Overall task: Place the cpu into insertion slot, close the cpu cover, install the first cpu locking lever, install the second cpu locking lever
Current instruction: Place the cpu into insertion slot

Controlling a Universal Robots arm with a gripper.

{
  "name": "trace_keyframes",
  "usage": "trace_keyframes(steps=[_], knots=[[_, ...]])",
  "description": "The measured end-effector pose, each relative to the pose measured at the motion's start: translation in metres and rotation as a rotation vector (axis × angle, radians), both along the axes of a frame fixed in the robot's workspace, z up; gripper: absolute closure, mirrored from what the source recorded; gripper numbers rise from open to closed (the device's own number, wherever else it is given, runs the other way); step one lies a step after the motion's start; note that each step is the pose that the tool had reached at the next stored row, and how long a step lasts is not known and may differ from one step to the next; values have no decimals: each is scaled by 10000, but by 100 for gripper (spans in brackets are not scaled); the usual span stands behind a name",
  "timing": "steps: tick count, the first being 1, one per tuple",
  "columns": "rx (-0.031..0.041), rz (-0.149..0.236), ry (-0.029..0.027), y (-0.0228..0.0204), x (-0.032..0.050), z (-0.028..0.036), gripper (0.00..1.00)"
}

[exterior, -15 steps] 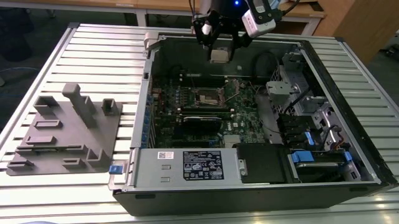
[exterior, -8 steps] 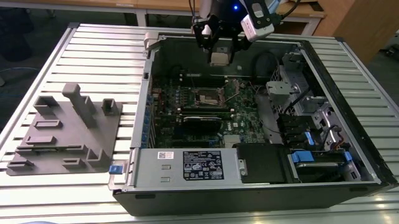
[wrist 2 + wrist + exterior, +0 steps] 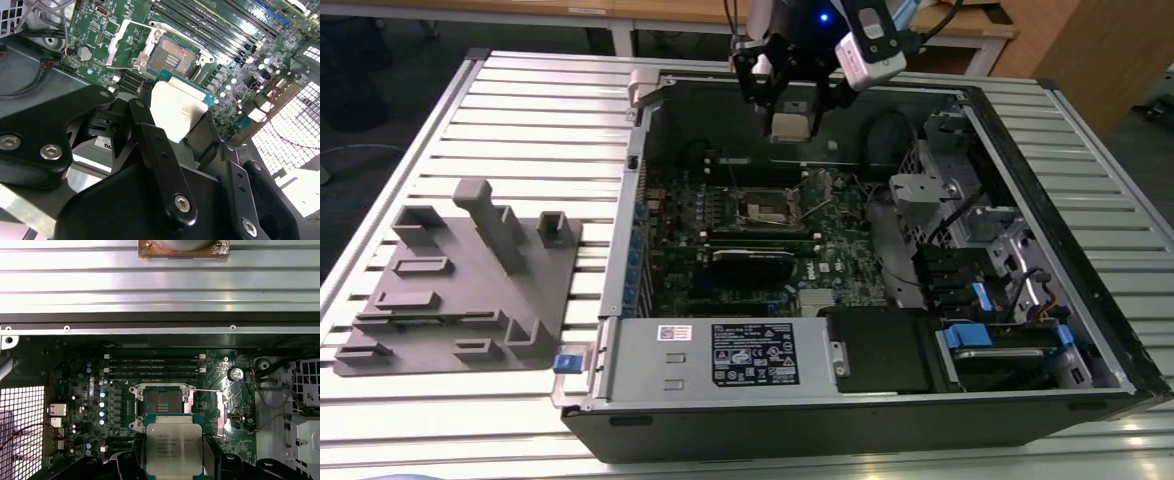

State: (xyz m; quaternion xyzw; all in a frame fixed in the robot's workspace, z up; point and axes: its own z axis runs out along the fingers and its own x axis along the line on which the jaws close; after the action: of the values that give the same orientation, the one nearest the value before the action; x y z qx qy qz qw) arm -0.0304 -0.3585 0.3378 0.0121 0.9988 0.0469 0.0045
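My gripper (image 3: 790, 112) hangs over the far part of the open computer case, shut on the cpu (image 3: 790, 126), a pale silvery square chip. In both wrist views the cpu (image 3: 174, 450) (image 3: 172, 102) sits between the black fingers (image 3: 131, 466), well above the board. The insertion slot (image 3: 767, 208) (image 3: 162, 402) (image 3: 172, 57) lies bare on the green board, its dark centre showing, a little ahead of the chip in the first wrist view. The cpu cover (image 3: 117, 37) is swung open beside the socket, with green board showing through its window.
The case (image 3: 1067, 180) lies on its side on a slatted metal table (image 3: 520, 120). A power supply (image 3: 720, 355) and drive bays with blue tabs (image 3: 974, 335) fill the near side. Memory slots (image 3: 155, 367) run beside the socket. A grey fixture (image 3: 467, 280) stands at the exterior view's left.
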Motion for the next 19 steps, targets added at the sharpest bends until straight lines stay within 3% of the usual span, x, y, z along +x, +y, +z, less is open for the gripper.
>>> trace_keyframes(steps=[19], knots=[[3,-1,-3,0,0,-39,46]])
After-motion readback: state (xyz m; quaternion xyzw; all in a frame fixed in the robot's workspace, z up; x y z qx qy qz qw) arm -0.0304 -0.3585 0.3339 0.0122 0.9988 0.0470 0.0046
